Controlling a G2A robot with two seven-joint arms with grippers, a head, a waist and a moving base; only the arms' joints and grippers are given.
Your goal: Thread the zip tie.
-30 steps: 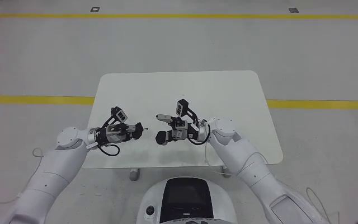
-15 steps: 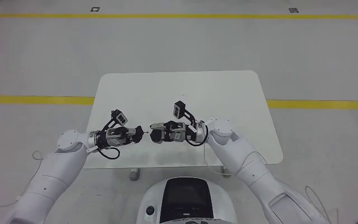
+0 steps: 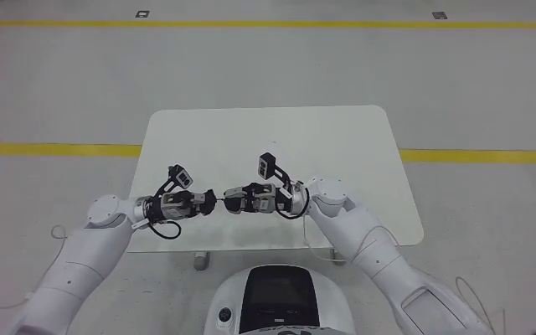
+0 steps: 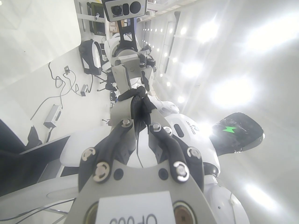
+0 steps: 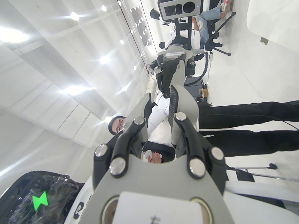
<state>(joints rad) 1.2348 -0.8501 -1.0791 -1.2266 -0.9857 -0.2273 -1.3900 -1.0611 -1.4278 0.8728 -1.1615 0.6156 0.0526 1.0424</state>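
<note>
Left gripper (image 3: 212, 201) is clamped on the zip tie (image 3: 220, 199), steadying it above the tabletop's (image 3: 335, 151) near edge. Right gripper (image 3: 229, 200), slightly open, meets it tip-to-tip, probably to take the free end.

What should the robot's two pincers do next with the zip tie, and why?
Probably ease the right pincer a touch closer and close it on the zip tie. The left pincer is shut on the tie. The two pincers sit tip to tip above the table, and the right one's fingers stand apart, so it does not seem to grip the tie yet.
</note>
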